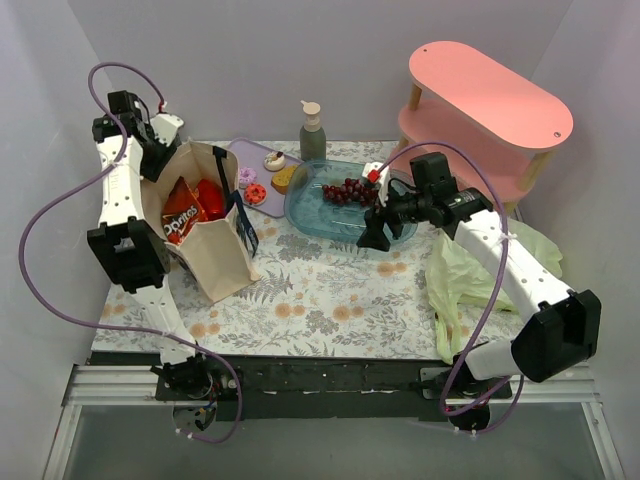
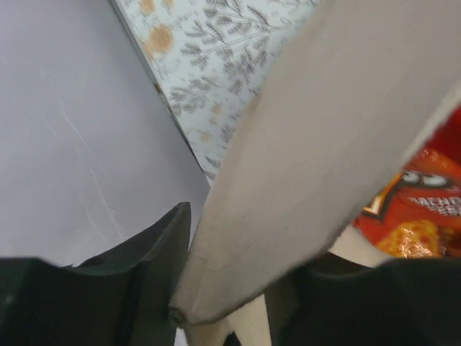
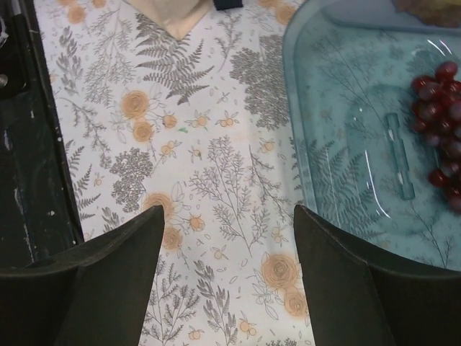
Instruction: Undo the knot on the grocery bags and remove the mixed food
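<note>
The beige canvas tote (image 1: 215, 255) stands open at the left with a red Doritos bag (image 1: 182, 215) and red packets inside. My left gripper (image 1: 160, 160) is closing on the tote's far rim (image 2: 288, 180); the Doritos bag (image 2: 418, 209) shows beyond it. Dark red grapes (image 1: 348, 190) lie in the clear blue tray (image 1: 310, 215), also in the right wrist view (image 3: 439, 122). My right gripper (image 1: 375, 232) is open and empty above the tablecloth, at the tray's near edge (image 3: 302, 173). The pale-green plastic bag (image 1: 480, 275) lies slack at the right under my right arm; no knot shows.
A pump bottle (image 1: 312, 132) stands at the back. A lilac board (image 1: 250, 165) holds small pastries and a yellowish piece (image 1: 284, 178). A pink two-tier stand (image 1: 490, 115) is at the back right. The tote's navy handle (image 1: 243, 225) hangs over its side.
</note>
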`<state>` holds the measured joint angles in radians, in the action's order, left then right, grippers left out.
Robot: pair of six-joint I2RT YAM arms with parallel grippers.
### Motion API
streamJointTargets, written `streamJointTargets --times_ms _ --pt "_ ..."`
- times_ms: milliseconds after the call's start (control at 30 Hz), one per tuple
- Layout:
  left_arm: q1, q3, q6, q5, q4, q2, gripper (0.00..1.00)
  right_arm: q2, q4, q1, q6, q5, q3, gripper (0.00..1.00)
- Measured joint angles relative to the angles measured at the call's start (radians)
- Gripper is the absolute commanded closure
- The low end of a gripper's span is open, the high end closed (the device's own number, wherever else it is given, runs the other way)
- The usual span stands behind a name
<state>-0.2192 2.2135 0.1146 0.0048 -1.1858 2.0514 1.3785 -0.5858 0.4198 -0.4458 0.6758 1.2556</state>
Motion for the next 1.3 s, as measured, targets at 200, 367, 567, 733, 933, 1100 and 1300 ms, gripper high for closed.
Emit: streamJointTargets --times_ms 200,367,567,733,933,1100,1300 --pt "-0.002 -0.15 -0.009 0.043 -0.059 -0.09 1.0 0.038 -0.012 0.161 -0.058 -0.032 0.06 0.2" --pt "0.008 -0.39 -0.039 0.105 -0.064 -0.248 1.0 0.14 0.005 0.299 -0.052 -0.063 0.134 0.17" --pt "-0.002 -0.473 -0.132 0.129 -0.111 -0.333 1.0 0.362 0.087 0.442 0.047 -0.143 0.31 0.14" --pt "-0.002 -0.472 -0.168 0.142 -0.122 -0.348 1.0 0.553 0.158 0.5 0.129 -0.243 0.513 0.15" --pt "-0.002 -0.472 -0.183 0.142 -0.129 -0.357 1.0 0.74 0.205 0.497 0.142 -0.202 0.715 0.77" --pt "-0.002 -0.419 -0.196 0.143 -0.154 -0.354 1.0 0.774 0.204 0.5 0.106 -0.15 0.703 0.99" --pt "-0.002 -0.426 -0.129 0.294 -0.152 -0.398 1.0 0.509 0.171 0.443 -0.031 -0.059 0.369 0.99"
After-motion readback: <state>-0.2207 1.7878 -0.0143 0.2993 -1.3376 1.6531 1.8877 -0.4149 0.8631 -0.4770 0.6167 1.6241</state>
